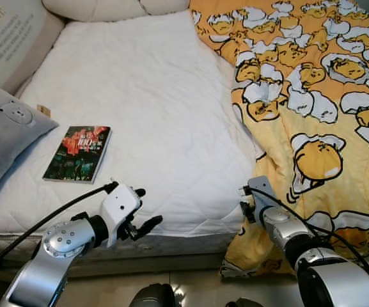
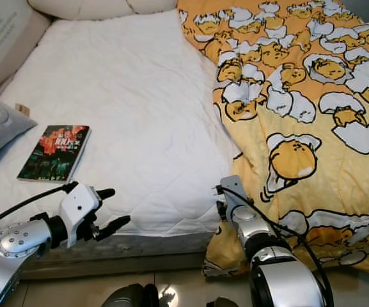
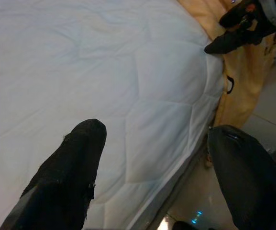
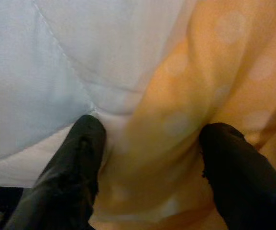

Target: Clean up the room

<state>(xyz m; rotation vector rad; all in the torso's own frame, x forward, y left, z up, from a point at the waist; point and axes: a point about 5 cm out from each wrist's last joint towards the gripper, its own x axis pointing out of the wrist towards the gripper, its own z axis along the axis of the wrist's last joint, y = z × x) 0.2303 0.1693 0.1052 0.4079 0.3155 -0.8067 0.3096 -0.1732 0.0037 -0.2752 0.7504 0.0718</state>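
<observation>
A yellow blanket printed with egg cartoons covers the right half of the bed and hangs over its front edge. My right gripper is open at that front corner, its fingers astride a fold of the blanket's edge where it meets the white mattress. My left gripper is open with nothing in it and hovers at the mattress's front edge, left of the blanket. A book with a dark red cover lies flat on the mattress's left side, beyond the left gripper.
A grey pillow leans at the bed's left edge, with a beige cushion behind it. A small tan tag lies near the pillow. Light floor shows below the bed front.
</observation>
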